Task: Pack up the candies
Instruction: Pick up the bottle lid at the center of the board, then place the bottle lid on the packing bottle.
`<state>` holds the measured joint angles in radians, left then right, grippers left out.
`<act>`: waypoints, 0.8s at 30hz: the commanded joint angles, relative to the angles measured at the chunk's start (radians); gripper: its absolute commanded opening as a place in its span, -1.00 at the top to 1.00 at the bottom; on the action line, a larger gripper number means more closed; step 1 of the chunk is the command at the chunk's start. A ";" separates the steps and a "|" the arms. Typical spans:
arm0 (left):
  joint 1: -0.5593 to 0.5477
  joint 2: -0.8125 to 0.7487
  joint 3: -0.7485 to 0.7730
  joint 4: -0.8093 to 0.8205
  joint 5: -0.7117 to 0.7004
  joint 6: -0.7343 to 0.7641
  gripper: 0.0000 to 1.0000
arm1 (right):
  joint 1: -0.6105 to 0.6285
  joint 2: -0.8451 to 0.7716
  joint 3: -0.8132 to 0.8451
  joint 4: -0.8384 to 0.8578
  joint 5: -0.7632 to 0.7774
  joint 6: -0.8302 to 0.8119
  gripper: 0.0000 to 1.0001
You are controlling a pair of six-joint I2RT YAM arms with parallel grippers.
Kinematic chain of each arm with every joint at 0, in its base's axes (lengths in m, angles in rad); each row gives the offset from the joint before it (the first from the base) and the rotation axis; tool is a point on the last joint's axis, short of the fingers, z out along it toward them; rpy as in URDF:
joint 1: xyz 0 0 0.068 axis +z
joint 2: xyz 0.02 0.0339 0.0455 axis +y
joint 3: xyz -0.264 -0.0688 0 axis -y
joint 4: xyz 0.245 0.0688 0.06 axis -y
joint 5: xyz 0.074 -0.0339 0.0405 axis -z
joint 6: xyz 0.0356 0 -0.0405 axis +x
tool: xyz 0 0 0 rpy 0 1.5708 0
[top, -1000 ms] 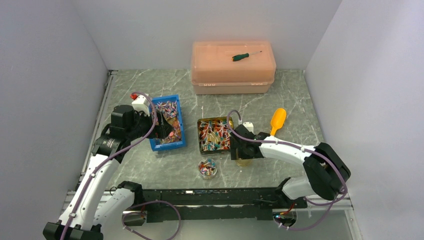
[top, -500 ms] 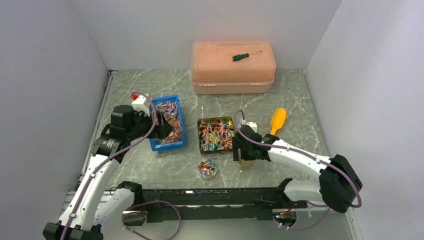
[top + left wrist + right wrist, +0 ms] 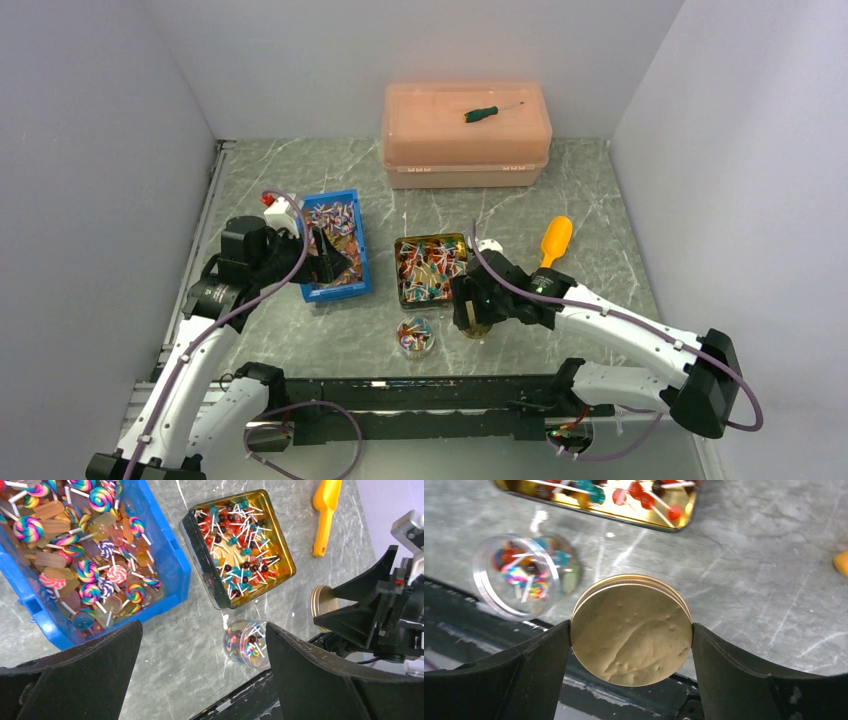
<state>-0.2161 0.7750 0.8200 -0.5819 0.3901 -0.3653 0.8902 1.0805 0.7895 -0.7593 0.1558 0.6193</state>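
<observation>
Gold lid [image 3: 630, 625] in right gripper [image 3: 631, 631], near candies [image 3: 519, 572]

Setting: robotics lab test cell. Evidence: two white-and-black arms, left arm [image 3: 185, 350] and right arm [image 3: 620, 325], are bolted to a black rail [image 3: 430, 395] at the near edge of a marble-patterned table [image 3: 590, 190]. Plain grey walls [image 3: 100, 130] box it in on three sides. Purple cables [image 3: 300, 404] trail loose along the arms.

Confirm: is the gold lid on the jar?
No, the right gripper grips the gold lid by its edges, apart from the open jar.
</observation>
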 commanded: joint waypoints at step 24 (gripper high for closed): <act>0.006 -0.091 -0.038 -0.224 -0.122 -0.196 -0.99 | 0.324 0.398 0.467 -0.079 0.139 -0.114 -0.36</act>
<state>-0.2161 0.6903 0.7883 -0.7631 0.3016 -0.5179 1.1900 1.4414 1.1889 -0.8234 0.2401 0.5354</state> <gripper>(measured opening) 0.994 0.839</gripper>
